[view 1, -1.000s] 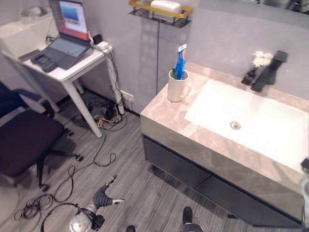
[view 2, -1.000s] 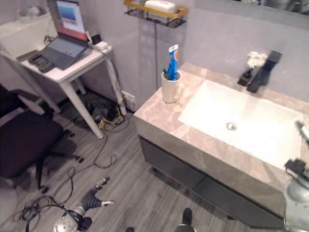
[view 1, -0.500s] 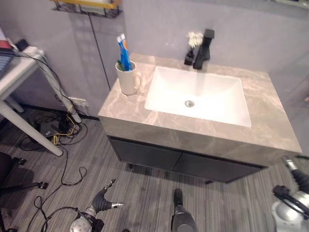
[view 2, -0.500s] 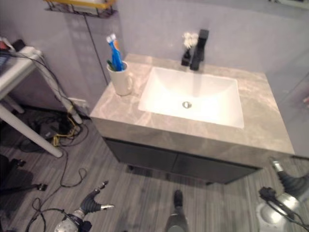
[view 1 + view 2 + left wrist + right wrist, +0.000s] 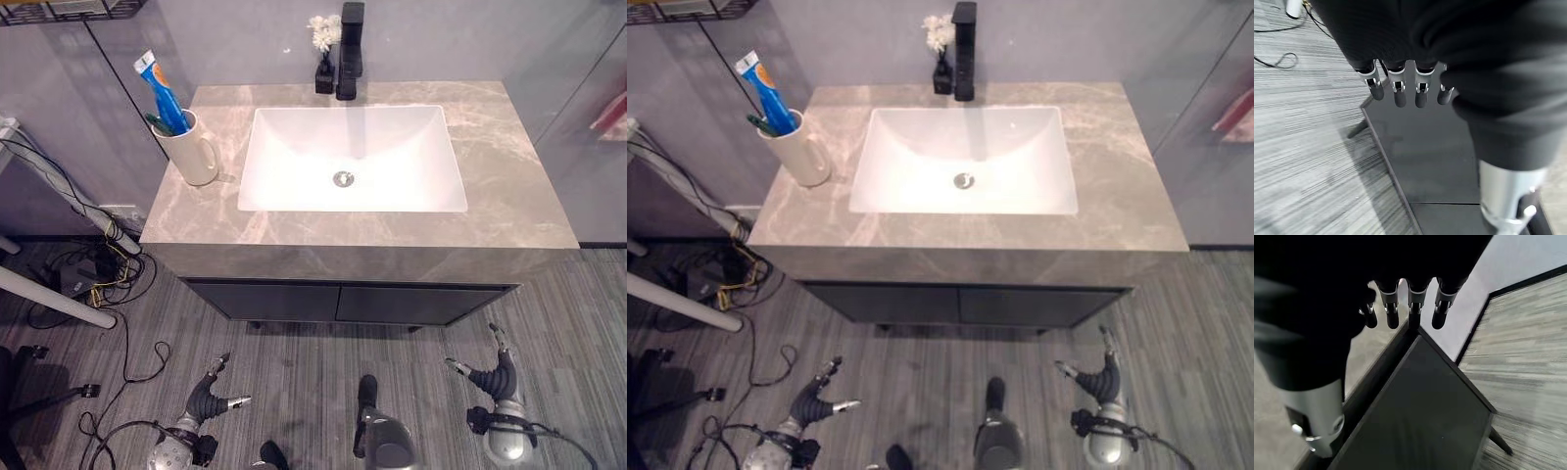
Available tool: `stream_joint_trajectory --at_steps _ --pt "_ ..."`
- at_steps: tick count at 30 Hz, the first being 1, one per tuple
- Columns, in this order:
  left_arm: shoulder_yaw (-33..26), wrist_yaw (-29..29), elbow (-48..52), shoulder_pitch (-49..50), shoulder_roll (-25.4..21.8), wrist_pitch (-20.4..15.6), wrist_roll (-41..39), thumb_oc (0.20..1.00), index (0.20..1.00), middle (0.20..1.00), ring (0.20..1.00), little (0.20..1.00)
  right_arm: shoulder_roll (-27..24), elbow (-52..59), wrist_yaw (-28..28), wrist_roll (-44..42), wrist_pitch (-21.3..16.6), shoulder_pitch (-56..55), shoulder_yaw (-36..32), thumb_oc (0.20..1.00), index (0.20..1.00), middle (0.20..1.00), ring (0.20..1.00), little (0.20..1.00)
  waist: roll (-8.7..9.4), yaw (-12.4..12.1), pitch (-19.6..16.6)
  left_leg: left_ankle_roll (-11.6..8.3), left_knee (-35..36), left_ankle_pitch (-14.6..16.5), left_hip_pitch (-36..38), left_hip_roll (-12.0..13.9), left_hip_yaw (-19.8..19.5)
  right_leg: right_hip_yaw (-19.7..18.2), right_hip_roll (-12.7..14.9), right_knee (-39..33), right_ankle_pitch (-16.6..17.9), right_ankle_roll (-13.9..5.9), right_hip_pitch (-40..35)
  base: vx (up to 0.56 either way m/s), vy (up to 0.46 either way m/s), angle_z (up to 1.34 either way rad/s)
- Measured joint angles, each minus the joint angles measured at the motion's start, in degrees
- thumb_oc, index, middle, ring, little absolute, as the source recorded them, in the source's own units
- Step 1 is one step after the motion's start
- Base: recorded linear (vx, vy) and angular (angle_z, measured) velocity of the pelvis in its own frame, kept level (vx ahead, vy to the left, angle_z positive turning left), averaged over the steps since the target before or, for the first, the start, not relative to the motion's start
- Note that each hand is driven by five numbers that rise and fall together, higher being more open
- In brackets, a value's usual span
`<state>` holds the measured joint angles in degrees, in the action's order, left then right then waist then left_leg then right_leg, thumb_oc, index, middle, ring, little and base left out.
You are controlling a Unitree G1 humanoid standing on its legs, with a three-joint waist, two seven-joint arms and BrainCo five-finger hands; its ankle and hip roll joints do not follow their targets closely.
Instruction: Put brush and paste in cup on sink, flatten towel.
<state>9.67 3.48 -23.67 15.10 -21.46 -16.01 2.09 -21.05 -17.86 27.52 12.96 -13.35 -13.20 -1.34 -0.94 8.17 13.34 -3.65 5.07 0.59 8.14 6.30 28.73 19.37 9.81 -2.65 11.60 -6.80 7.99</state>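
A white cup (image 5: 195,155) stands on the grey stone counter (image 5: 509,166) at its left end, beside the white sink basin (image 5: 392,147). A blue toothpaste tube (image 5: 163,86) and a green-handled brush (image 5: 156,122) stand in the cup. My left hand (image 5: 208,399) hangs low over the floor in front of the cabinet, fingers (image 5: 1397,92) straight and holding nothing. My right hand (image 5: 502,377) hangs low at the right in the same way, its fingers (image 5: 1412,309) straight and empty. A red cloth (image 5: 612,106) shows at the right edge, against the grey wall.
A black faucet (image 5: 350,44) and a small vase of white flowers (image 5: 321,39) stand at the back of the basin. The dark cabinet (image 5: 343,304) is under the counter. Cables (image 5: 98,279) and a white table leg (image 5: 49,294) lie at the left.
The camera has swung right, so the sink now sits in the middle of the picture. My right hand has come down fully into view, and my left hand still hangs low.
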Motion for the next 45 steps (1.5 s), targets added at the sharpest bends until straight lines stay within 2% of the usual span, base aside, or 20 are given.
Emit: stream_joint_trajectory --at_steps 4,7,10,13,15,16,17,18,19,20,23,27,30,31,32,34,36,37,41,45 --pt "0.7 1.1 -2.9 -3.5 2.0 0.2 0.0 1.000 1.000 1.000 1.000 1.000 -1.7 0.6 -0.3 -1.0 -0.4 2.5 0.6 1.000 1.000 1.000 1.000 1.000 -1.33 -1.0 -0.7 -0.22 -1.0 -0.2 -0.2 1.2 -0.8 0.0 -1.3 -1.8 0.5 1.09 -1.1 0.07 -0.146 -0.02" --pt "1.3 2.2 -3.4 -5.6 2.0 0.0 0.0 1.000 1.000 1.000 1.000 1.000 -2.8 1.1 -0.4 -1.4 -0.7 3.6 0.6 1.000 1.000 1.000 1.000 1.000 -2.12 -1.3 -1.0 0.81 -2.9 0.4 -1.0 2.1 -1.9 0.2 -1.9 -2.2 0.2 1.44 -1.5 0.02 -0.100 0.00" --pt "2.8 2.7 -4.9 -7.1 2.4 0.1 -0.4 1.000 1.000 1.000 1.000 1.000 -4.3 1.1 -0.6 -3.1 -0.7 3.8 0.5 1.000 1.000 1.000 1.000 1.000 -2.26 -1.4 -1.0 2.52 -8.8 2.0 -3.9 2.7 -5.3 -0.6 -1.9 -1.7 -0.3 2.11 -0.5 0.03 -0.122 -0.15" --pt "2.9 3.3 -4.7 -7.0 2.5 0.1 -2.1 1.000 1.000 1.000 1.000 1.000 -4.8 0.9 -0.6 -3.1 -0.8 5.2 0.5 1.000 1.000 1.000 1.000 1.000 -0.82 -3.1 -0.1 2.81 -14.1 2.0 -6.5 2.0 -13.2 -5.1 -1.8 -2.3 -0.2 2.27 0.6 0.06 -0.036 -0.61" --pt "2.8 3.9 -4.1 -6.9 2.8 0.1 -2.2 1.000 1.000 1.000 1.000 1.000 -5.3 0.8 -0.5 -3.2 -0.9 6.2 0.5 1.000 1.000 1.000 1.000 1.000 -1.07 -3.7 0.3 3.30 -15.7 2.1 -8.2 2.3 -16.9 -5.9 -1.7 -2.2 -1.0 0.98 1.7 0.09 0.015 -0.49" --pt "2.9 4.2 -3.6 -6.8 4.3 0.0 -2.3 1.000 1.000 1.000 1.000 1.000 -7.2 1.0 -0.3 -3.2 -1.4 6.4 0.3 1.000 1.000 1.000 1.000 1.000 -4.93 -4.2 -0.1 6.90 -12.4 5.3 -8.2 6.0 -17.2 -4.9 -3.9 5.0 -3.7 2.26 5.5 0.12 0.035 -0.21" --pt "2.7 4.4 -1.7 -6.8 2.7 -0.1 -3.6 1.000 1.000 1.000 1.000 1.000 -7.5 0.8 -0.4 -3.2 -1.5 6.0 0.6 1.000 1.000 1.000 1.000 1.000 -3.04 -4.6 0.6 1.45 -11.1 8.4 -7.6 5.3 -18.7 -6.0 -0.9 32.6 -18.1 4.40 14.3 0.16 0.055 0.10" --pt "2.7 4.7 -2.2 -6.4 1.8 0.0 -3.9 1.000 1.000 1.000 1.000 1.000 -7.5 1.1 -0.4 -3.2 -1.6 4.8 1.0 1.000 1.000 1.000 1.000 1.000 -0.95 -4.3 0.3 1.49 -10.6 8.3 -6.9 3.4 -19.5 -6.8 0.4 33.9 -22.6 5.24 14.1 0.13 0.060 0.24" --pt "2.9 4.9 -3.3 -6.4 1.9 0.1 -3.9 1.000 1.000 1.000 1.000 1.000 -7.9 0.1 -0.4 -3.2 -1.7 5.6 0.6 1.000 1.000 1.000 1.000 1.000 -1.39 -4.5 0.6 1.47 -12.9 6.5 -8.4 3.9 -20.8 -6.9 -0.3 32.2 -22.3 5.69 13.5 0.14 0.066 0.19" --pt "3.0 4.8 -4.2 -6.6 1.7 0.3 -3.9 1.000 1.000 1.000 1.000 1.000 -7.4 -1.6 -0.3 -3.2 -1.6 7.5 0.2 1.000 1.000 1.000 1.000 1.000 -0.49 -4.6 1.3 0.66 -13.8 5.9 -10.9 3.8 -21.5 -7.7 -0.2 29.0 -21.0 5.58 12.5 0.15 0.075 0.11" --pt "3.0 4.9 -4.5 -6.9 1.8 0.2 -3.8 1.000 1.000 1.000 1.000 1.000 -6.9 -1.9 -0.3 -3.2 -1.6 7.8 0.3 1.000 1.000 1.000 1.000 1.000 0.03 -4.7 1.8 -3.90 -3.8 2.4 -12.2 3.9 -20.1 -7.7 -1.4 16.1 -15.1 5.58 5.4 0.13 0.088 0.14" --pt "3.2 5.1 -4.6 -7.4 1.8 0.2 -3.3 1.000 1.000 1.000 1.000 1.000 -6.5 -2.3 -0.1 -3.1 -1.7 8.2 0.3 1.000 1.000 1.000 1.000 1.000 -1.23 -5.7 1.4 -5.28 -0.5 -2.2 -13.4 5.1 -20.4 -8.4 -4.5 4.7 -11.6 5.23 -2.6 0.13 0.118 -0.37" --pt "3.2 5.2 -4.6 -7.1 2.0 0.2 -3.3 1.000 1.000 1.000 1.000 1.000 -6.6 -2.7 -0.2 -3.1 -1.7 8.9 0.5 1.000 1.000 1.000 1.000 1.000 -1.89 -6.0 1.0 -4.28 0.1 -2.8 -12.9 2.4 -23.8 -11.5 -4.8 2.8 -10.1 4.89 -3.2 0.12 0.119 -0.75" --pt "3.2 5.2 -4.3 -6.7 2.5 0.1 -3.2 1.000 1.000 1.000 1.000 1.000 -7.2 -2.6 -0.2 -3.1 -1.7 8.1 0.2 1.000 1.000 1.000 1.000 1.000 -3.19 -5.4 0.5 -3.09 0.0 -2.0 -12.1 2.6 -23.2 -11.6 -5.3 1.4 -9.1 3.92 -3.9 0.14 0.148 -0.74" --pt "3.1 5.2 -4.6 -7.0 2.8 0.2 -3.3 1.000 1.000 1.000 1.000 1.000 -7.0 -2.9 -0.2 -3.1 -1.6 7.8 -0.1 1.000 1.000 1.000 1.000 1.000 -4.14 -5.1 0.4 -2.46 0.0 -4.8 -11.4 2.5 -23.2 -12.1 -5.3 0.2 -8.4 3.36 -5.1 0.10 0.096 -0.66" --pt "2.8 5.3 -3.6 -6.7 2.0 0.2 -3.3 1.000 1.000 1.000 1.000 1.000 -6.6 -2.7 -0.5 -3.0 -1.5 5.3 1.6 1.000 1.000 1.000 1.000 1.000 -2.53 -5.2 -0.4 -1.14 -0.3 -5.4 -10.8 0.3 -20.9 -12.6 -3.0 -2.1 -8.0 1.78 -6.3 0.11 0.136 -0.46" --pt "2.4 5.4 -2.2 -7.3 0.4 0.2 -3.3 1.000 1.000 1.000 1.000 1.000 -5.5 -2.8 -0.9 -3.1 -1.5 4.3 2.0 1.000 1.000 1.000 1.000 1.000 -0.39 -5.0 -0.4 0.35 0.1 -5.5 -9.9 -2.3 -19.9 -12.7 -0.2 -2.3 -6.3 -1.11 -6.6 0.06 0.091 -0.12" --pt "2.4 5.7 -1.7 -7.6 0.0 0.2 -3.3 1.000 1.000 1.000 1.000 1.000 -5.2 -2.6 -1.5 -3.0 -1.5 4.6 2.7 1.000 1.000 1.000 1.000 1.000 -0.33 -5.0 -0.4 0.85 0.0 -5.2 -9.3 -3.1 -19.7 -12.7 0.5 -2.6 -5.8 -1.77 -7.1 0.13 0.180 0.01" --pt "2.1 6.3 1.5 -5.4 -0.8 0.2 -4.0 1.000 1.000 1.000 1.000 1.000 -4.8 -0.5 -2.8 -3.2 -0.9 8.1 3.2 1.000 1.000 1.000 1.000 1.000 -0.08 -7.1 -0.4 1.60 0.1 -3.7 -7.4 -3.7 -18.5 -14.3 0.9 -2.2 -5.9 -2.80 -8.0 0.15 0.182 -0.21" --pt "1.7 6.3 3.7 -4.9 -1.3 0.1 -3.9 1.000 1.000 1.000 1.000 1.000 -4.5 -0.5 -4.1 -3.2 -0.9 8.2 4.0 1.000 1.000 1.000 1.000 1.000 1.64 -7.4 -1.2 1.82 0.2 -3.1 -7.4 -4.0 -18.6 -14.2 1.3 -2.2 -7.1 -3.03 -8.0 0.08 0.097 -0.01"
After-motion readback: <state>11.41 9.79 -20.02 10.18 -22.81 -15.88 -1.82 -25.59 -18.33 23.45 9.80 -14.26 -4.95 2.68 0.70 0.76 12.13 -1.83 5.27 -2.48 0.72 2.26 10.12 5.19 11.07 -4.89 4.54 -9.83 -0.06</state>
